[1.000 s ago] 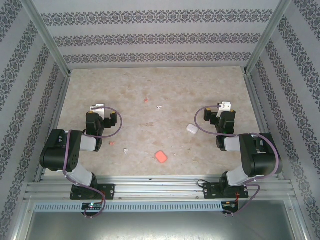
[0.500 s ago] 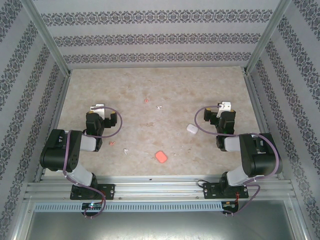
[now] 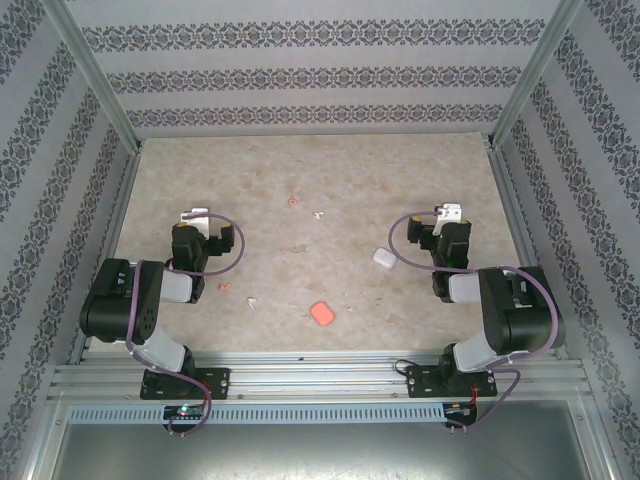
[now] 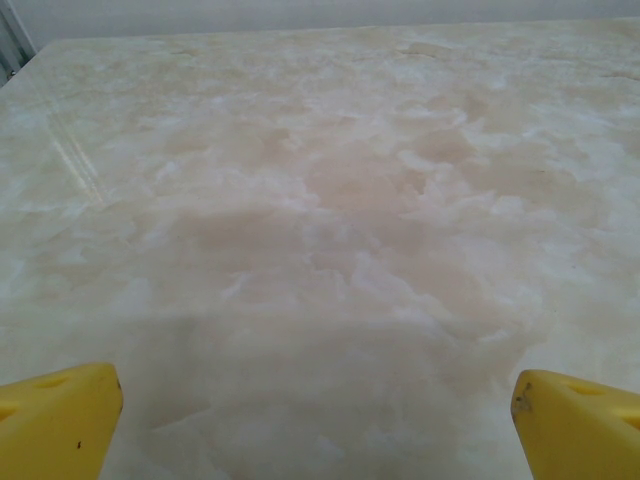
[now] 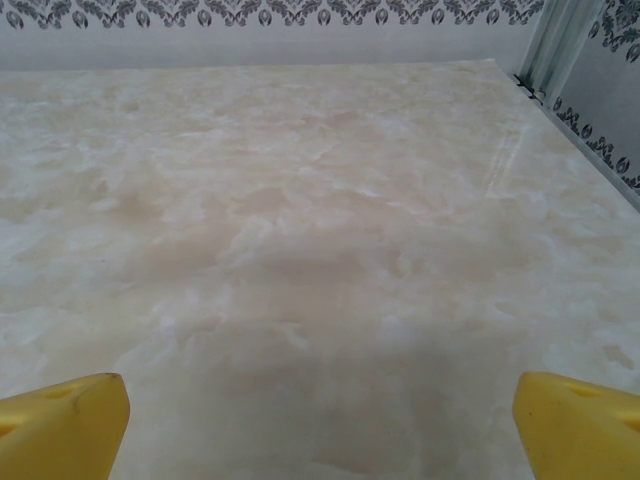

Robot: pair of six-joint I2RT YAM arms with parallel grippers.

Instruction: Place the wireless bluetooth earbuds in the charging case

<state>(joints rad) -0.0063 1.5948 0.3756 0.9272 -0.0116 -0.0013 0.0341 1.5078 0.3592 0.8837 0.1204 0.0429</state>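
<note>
In the top view, four earbuds lie loose on the marbled tabletop (image 3: 400,170), none of them in a case. One coral-red earbud (image 3: 291,201) sits just above the frame's centre, with a white earbud (image 3: 319,214) near it to the lower right. A second coral-red earbud (image 3: 224,287) and a second white earbud (image 3: 251,299) lie at lower left, near the left arm. The coral-red charging case (image 3: 321,313) rests at lower centre, between the two arms. The white charging case (image 3: 383,257) lies right of centre, just beside the right arm.

The left gripper (image 3: 195,216) is released. In the left wrist view its yellow fingertips (image 4: 55,415) stand wide apart over bare marble. The right gripper (image 3: 452,213) is likewise released and grasps nothing, its fingertips (image 5: 60,420) spread at the bottom corners of the right wrist view.
</note>
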